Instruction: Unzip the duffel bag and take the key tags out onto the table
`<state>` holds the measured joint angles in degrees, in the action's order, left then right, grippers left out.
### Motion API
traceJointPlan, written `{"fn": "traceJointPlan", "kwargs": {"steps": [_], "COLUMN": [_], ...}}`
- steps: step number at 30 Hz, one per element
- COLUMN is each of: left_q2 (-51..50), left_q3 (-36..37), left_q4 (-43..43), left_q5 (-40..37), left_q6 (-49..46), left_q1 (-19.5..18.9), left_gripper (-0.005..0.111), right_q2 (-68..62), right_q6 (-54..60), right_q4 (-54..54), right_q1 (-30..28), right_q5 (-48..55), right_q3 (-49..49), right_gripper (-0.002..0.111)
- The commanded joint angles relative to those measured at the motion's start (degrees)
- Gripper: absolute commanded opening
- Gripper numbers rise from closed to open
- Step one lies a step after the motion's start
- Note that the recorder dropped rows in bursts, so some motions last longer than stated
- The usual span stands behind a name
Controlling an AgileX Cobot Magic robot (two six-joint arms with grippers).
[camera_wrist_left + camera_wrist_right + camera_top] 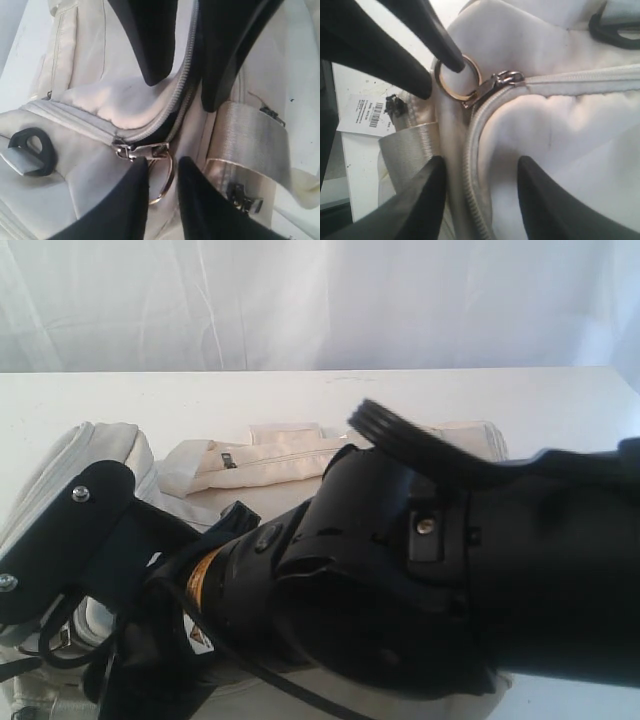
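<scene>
The beige duffel bag (270,465) lies on the white table (200,400), partly behind one of my black arms in the exterior view. Its grey zipper is parted a little, and dark lining (167,129) shows beside the slider (132,150). My left gripper (164,161) is open, its tips either side of the slider's metal pull ring (171,174), with one tip resting at the ring (479,80). My right gripper (481,161) straddles a raised fold of bag fabric and zipper edge and is closed on it. The key tags are hidden.
A webbing handle (250,140) runs beside the zipper, close to my left gripper. A black strap ring (35,150) sits on the bag's end. A barcode label (367,112) lies on the table (360,170) by the bag. A white curtain hangs behind.
</scene>
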<state>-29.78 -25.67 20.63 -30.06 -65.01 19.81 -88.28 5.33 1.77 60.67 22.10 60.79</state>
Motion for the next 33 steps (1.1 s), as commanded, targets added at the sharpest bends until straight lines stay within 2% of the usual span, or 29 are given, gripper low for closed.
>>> {"fn": "traceJointPlan", "kwargs": {"steps": [1,10,21,24,29,33], "left_q2": [0.2,-1.2,-1.2,-1.2,-1.9,-4.7], "left_q3": [0.0,0.0,0.0,0.0,-2.0,-5.1], "left_q4": [0.3,0.0,0.3,0.3,0.3,0.1], "left_q5": [-0.8,-0.3,4.0,7.3,9.0,8.9], "left_q6": [0.8,0.6,1.0,2.7,6.8,8.3], "left_q1": [0.3,0.3,0.3,0.3,0.3,0.3], "left_gripper": [0.028,0.0,0.0,0.0,0.0,0.0], "right_q2": [0.1,0.1,0.1,0.1,0.1,0.1], "right_q6": [0.4,0.4,0.4,0.4,0.4,0.4], "right_q4": [0.3,0.3,0.3,0.3,0.2,0.2], "right_q1": [0.4,0.4,0.4,0.4,0.4,0.4], "right_q5": [-0.4,0.1,0.1,0.3,2.2,3.2], "right_q3": [-0.2,-0.2,-0.2,-0.2,-0.2,-0.2], "right_gripper": [0.043,0.043,0.042,0.034,0.001,0.0]}}
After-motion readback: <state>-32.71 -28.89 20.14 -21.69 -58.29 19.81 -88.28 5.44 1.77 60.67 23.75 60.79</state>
